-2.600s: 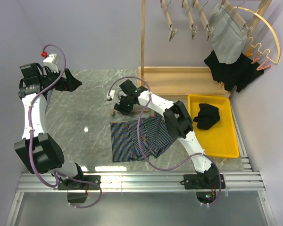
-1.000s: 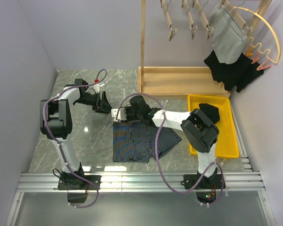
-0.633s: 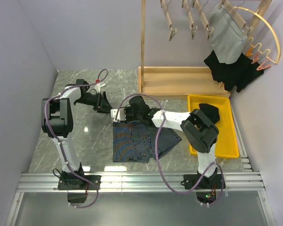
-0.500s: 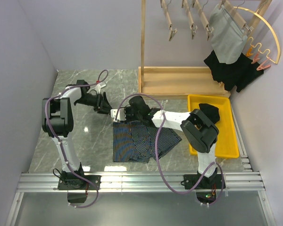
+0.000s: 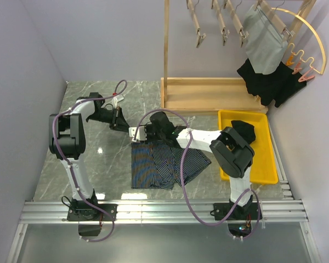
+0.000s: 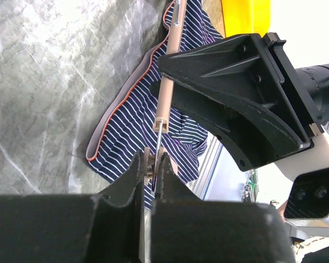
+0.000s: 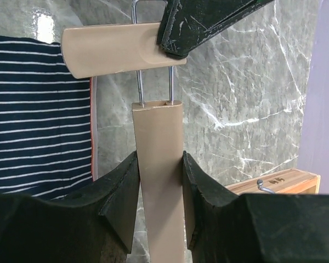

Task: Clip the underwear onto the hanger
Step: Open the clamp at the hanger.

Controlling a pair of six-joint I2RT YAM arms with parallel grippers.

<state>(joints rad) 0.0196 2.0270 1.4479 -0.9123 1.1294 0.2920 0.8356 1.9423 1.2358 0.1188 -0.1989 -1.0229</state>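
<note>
My left pincer is squeezed tight on the clip at the end of the hanger. My right pincer is partly closed and grips that hanger between its 2 fingers. The striped underwear lies flat on the table, in the middle toward the near edge. Its top edge is right beside the clip. I cannot tell if any cloth is inside the clip.

The clip is small and smooth, so I think it could slip out of the left pincer and snap shut on nothing. If I push down crooked, the hanger could twist in the right pincer or shove the cloth away. The clip might also bite only 1 layer, and then the underwear could drop when lifted.

By the right edge of the table sits 1 yellow tray. It holds 1 black bundle of cloth.
</note>
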